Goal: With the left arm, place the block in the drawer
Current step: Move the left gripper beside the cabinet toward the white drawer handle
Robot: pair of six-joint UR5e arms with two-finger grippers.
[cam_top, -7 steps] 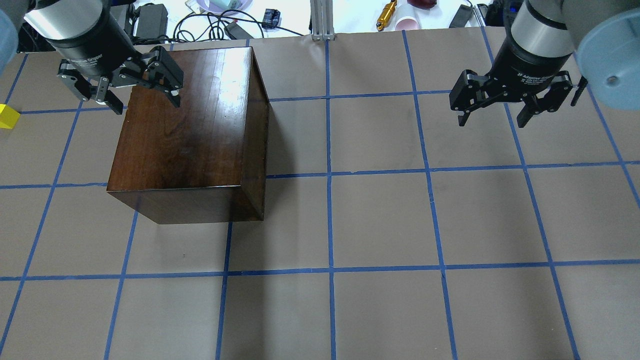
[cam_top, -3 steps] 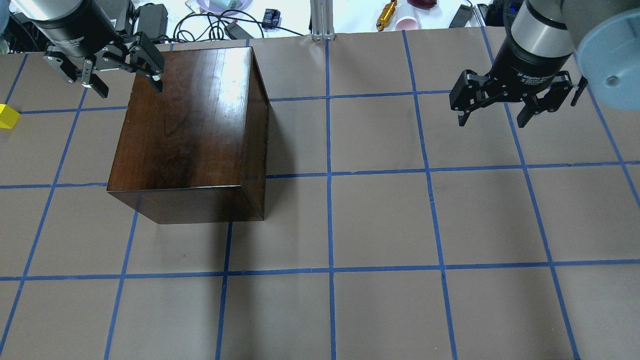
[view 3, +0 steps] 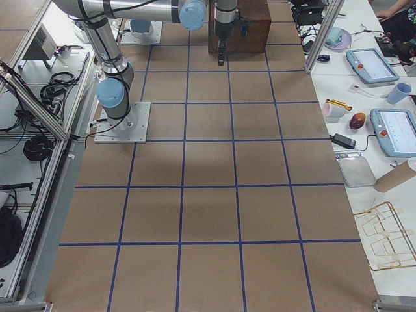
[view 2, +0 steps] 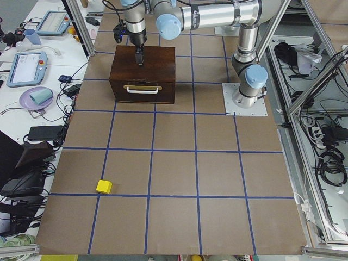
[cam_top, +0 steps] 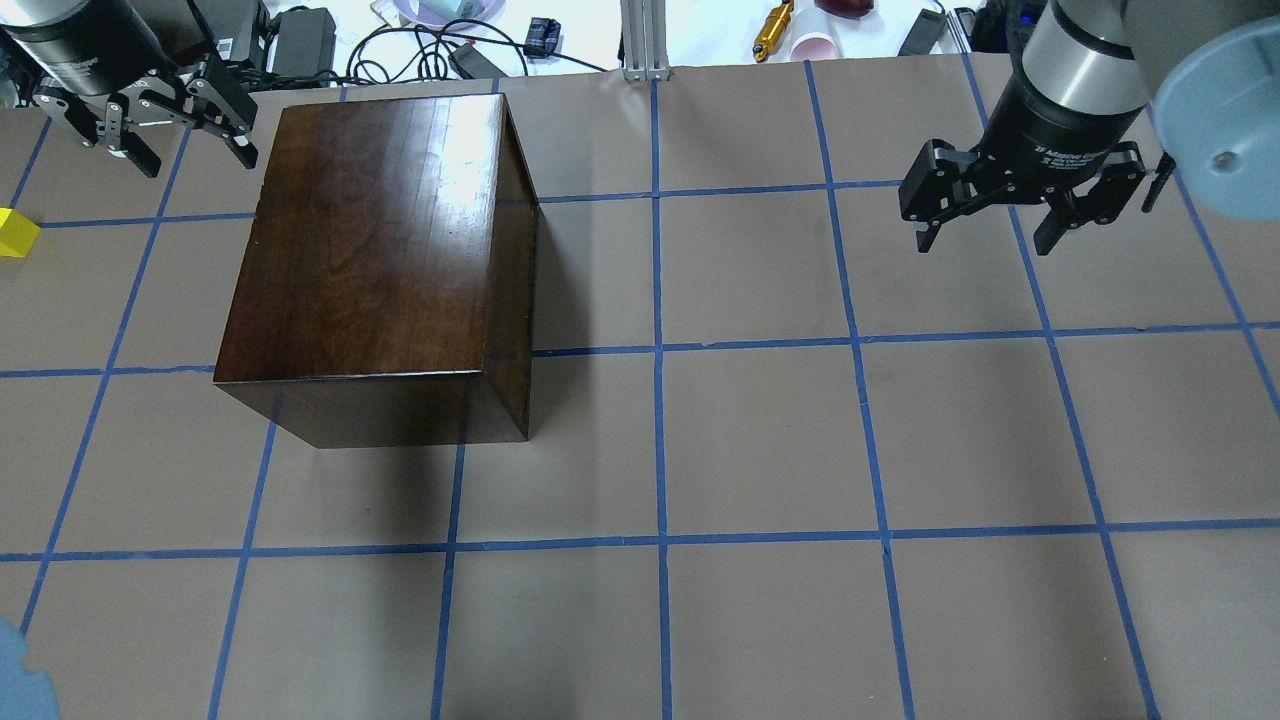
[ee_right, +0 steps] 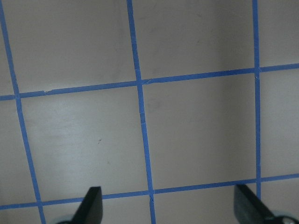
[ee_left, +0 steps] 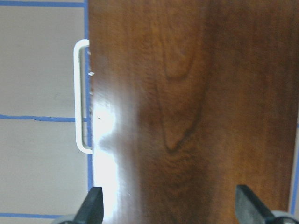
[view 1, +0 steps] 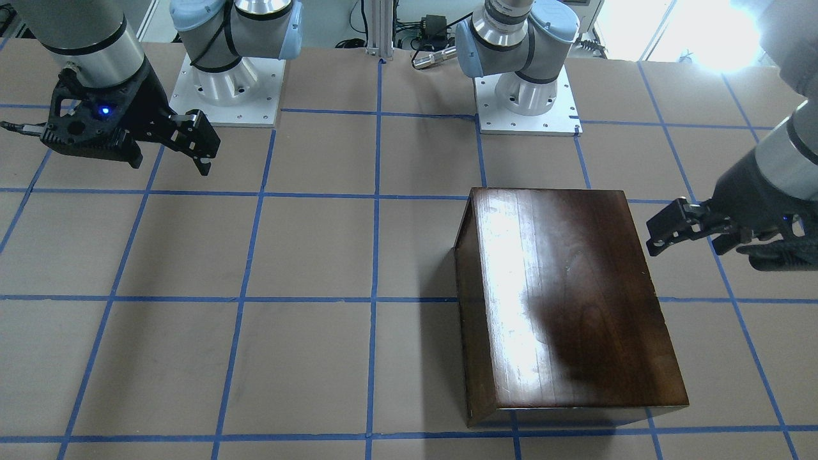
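The yellow block [cam_top: 15, 232] lies on the table at the overhead view's left edge, and near the camera in the exterior left view [view 2: 104, 186]. The drawer [view 2: 142, 93] is shut in the dark-brown box [cam_top: 380, 240]. Only its dark front with a white handle [ee_left: 81, 95] shows; its pale tray is hidden. My left gripper [cam_top: 197, 160] is open and empty. It hangs by the box's far left corner, well apart from the block. In the left wrist view [ee_left: 170, 210] it looks down on the box top. My right gripper [cam_top: 985, 240] is open and empty over bare table.
The box [view 1: 562, 294] stands between the two grippers' sides, on the robot's left half. Cables, a power brick [cam_top: 305, 35] and small items lie beyond the table's far edge. The arm bases [view 1: 524, 96] are bolted at the robot's side.
My left gripper has moved from over the box's far left corner away towards the table's far left, still open. The right arm, the box and the block have not moved.
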